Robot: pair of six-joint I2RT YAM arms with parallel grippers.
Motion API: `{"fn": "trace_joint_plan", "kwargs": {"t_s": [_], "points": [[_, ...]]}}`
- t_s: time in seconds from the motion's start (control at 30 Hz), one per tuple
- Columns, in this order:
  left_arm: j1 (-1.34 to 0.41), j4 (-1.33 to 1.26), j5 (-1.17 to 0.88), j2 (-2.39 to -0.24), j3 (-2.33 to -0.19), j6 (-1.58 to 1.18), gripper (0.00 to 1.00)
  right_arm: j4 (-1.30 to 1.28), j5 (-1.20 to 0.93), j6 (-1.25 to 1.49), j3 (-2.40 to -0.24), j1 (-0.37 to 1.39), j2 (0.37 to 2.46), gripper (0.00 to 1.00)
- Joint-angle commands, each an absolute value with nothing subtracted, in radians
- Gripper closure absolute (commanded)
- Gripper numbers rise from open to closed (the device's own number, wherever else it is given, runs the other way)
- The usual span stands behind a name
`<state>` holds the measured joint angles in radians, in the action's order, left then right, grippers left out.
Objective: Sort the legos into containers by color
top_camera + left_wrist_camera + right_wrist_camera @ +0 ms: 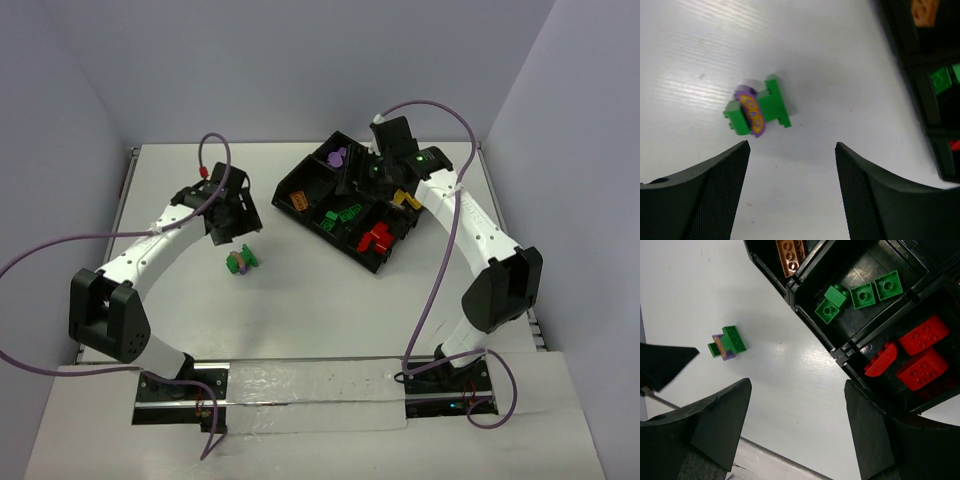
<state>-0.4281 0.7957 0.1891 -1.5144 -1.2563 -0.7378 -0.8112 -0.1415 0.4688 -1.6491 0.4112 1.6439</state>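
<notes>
The left gripper (790,150) hangs over the table with its jaws apart and nothing between them. The 1 loose lego cluster (757,107) lies on the table just ahead of the fingertips, off the gap's centre line toward 1 finger and touching neither.

It looks like 2 green bricks pressed together with a purple printed piece between them. So it probably has to come apart before either colour can go home.

The right gripper (797,390) is also spread wide and empty, above the near wall of the tray (812,325). Ahead of its gap sit 4 green bricks (862,295) in 1 compartment. Beyond its other finger 3 red bricks (922,355) fill the next, and an orange brick (790,255) lies further ahead.

The cluster should handle as light, hard, stiff plastic. It is not fragile, but it is smooth enough to slip or pivot under a skewed pinch, and light enough to skate if nudged.

The best hold is likely across the flat parallel sides of the larger green brick, jaws square to it. That avoids the studs and the rounded purple edge, which would squirt out. A second grip on the other green brick could then pull the stack open.
</notes>
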Motion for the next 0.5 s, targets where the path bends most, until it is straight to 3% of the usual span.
{"fn": "trace_joint_plan", "kwargs": {"t_s": [0.0, 0.1, 0.2, 0.47], "points": [[-0.354, 0.888, 0.244, -1.511, -1.250, -0.786, 0.20, -0.828, -0.120, 0.443, -1.703, 0.420, 1.648, 0.17], [-0.351, 0.879, 0.206, -1.542, -1.238, -0.750, 0.14, -0.831, -0.121, 0.440, -1.709, 0.422, 1.655, 0.18], [-0.348, 0.852, 0.177, -1.556, -1.205, -0.754, 0.15, -0.831, -0.122, 0.441, -1.710, 0.423, 1.657, 0.18], [-0.324, 0.750, 0.188, -1.542, -1.070, -0.927, 0.30, -0.828, -0.117, 0.440, -1.693, 0.424, 1.648, 0.18]]}}
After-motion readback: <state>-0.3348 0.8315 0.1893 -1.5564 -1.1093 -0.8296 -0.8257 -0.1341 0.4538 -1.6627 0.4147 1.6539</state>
